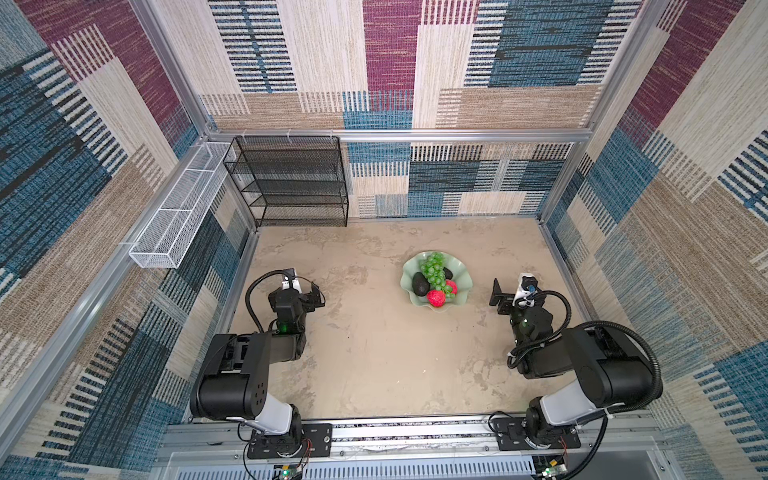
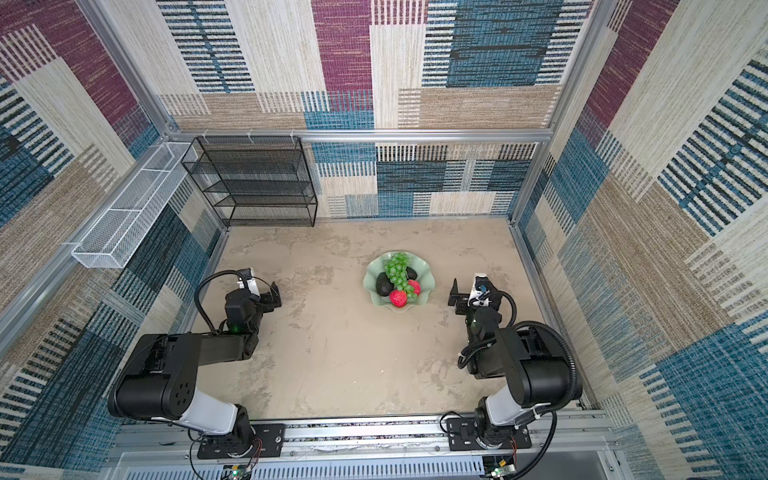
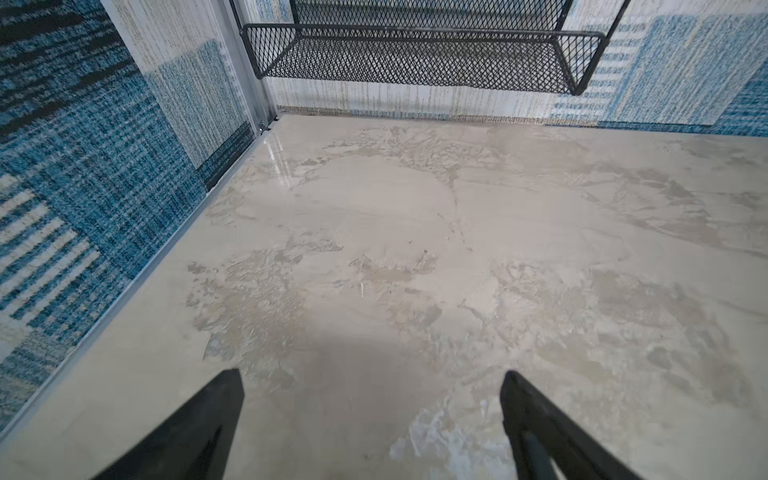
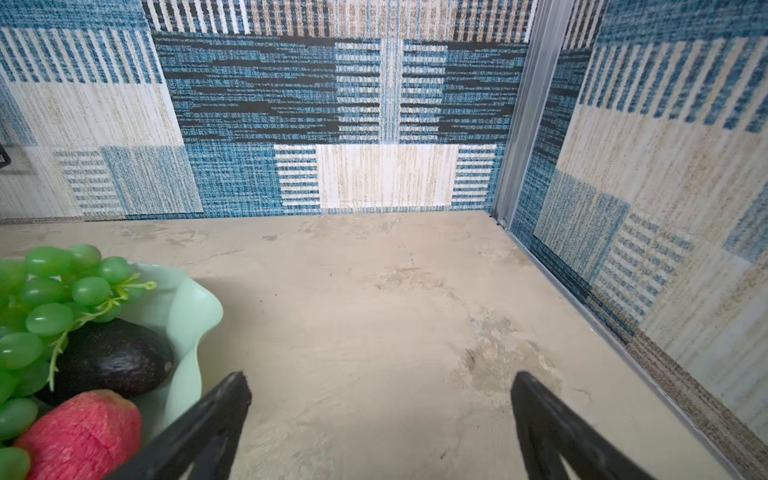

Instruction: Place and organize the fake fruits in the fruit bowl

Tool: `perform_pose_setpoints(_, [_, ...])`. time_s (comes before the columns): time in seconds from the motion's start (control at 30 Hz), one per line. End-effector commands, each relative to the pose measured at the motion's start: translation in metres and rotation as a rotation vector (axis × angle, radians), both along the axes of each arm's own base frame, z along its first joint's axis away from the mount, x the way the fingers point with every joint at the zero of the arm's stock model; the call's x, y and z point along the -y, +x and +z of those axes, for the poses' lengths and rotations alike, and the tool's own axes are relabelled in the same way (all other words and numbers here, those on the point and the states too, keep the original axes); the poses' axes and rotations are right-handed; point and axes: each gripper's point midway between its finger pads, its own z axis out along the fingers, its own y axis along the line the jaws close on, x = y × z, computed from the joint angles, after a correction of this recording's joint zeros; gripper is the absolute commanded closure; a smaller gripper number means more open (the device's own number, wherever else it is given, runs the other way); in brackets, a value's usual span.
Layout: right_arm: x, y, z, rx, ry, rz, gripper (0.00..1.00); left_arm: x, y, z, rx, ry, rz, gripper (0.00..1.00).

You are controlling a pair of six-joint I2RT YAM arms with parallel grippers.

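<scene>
I see patchwork carpet walls [image 1: 457,62], a mottled beige floor [image 1: 374,353], a black mesh rack [image 1: 291,183] and a white wire basket [image 1: 178,216] back left.

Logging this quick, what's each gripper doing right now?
Left gripper: open, holding nothing.
Right gripper: open, holding nothing.

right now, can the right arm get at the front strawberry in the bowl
Probably yes: the right gripper stands open beside the fruit bowl with only bare table between, and the front strawberry lies uncovered at the near rim, grapes just beside it.
</scene>
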Motion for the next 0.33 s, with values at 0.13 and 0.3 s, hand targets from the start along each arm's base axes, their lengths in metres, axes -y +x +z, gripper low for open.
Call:
perform_pose_setpoints(0.13, [-0.0011, 0.0028, 0.0081, 0.031, 0.016, 0.009, 0.00, 0.0035, 0.0053, -0.0030, -0.021, -0.021, -0.043, 0.01])
perform_pose_setpoints(0.3, [-0.0006, 0.0029, 0.0080, 0.030, 0.018, 0.009, 0.00, 0.0034, 0.0035, -0.0004, -0.004, -0.025, -0.048, 0.01])
